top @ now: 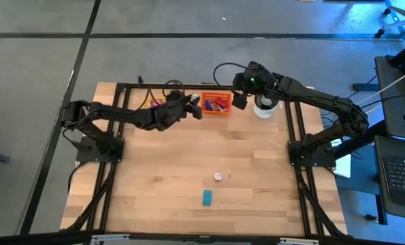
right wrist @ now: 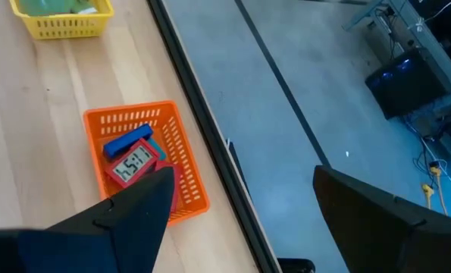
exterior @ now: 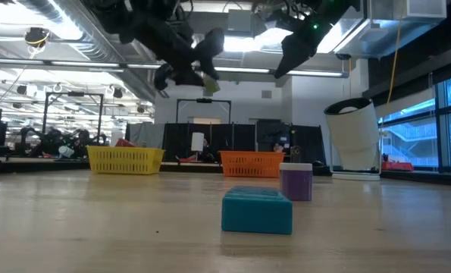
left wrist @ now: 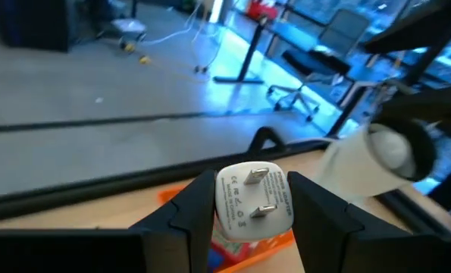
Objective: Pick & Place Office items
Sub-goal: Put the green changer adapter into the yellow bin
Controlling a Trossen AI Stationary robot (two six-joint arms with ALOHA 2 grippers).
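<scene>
High view shows your left gripper (top: pixel 197 107) stretched toward the orange tray (top: pixel 216 103) at twelve o'clock on the counter (top: pixel 188 170), fingers pinching a white plug adapter (left wrist: pixel 252 201). Your right gripper (top: pixel 237 101) hovers at the tray's three o'clock side, fingers spread. A teal block (top: pixel 207 197) lies near six o'clock.

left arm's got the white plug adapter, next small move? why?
Probably ease the left tool forward and down until it is squarely over the orange tray, then release. It is shut on the white plug adapter, held high above the table with the tray's orange rim just below and ahead. The right tool hangs open near that tray, so keep clear of it.
</scene>
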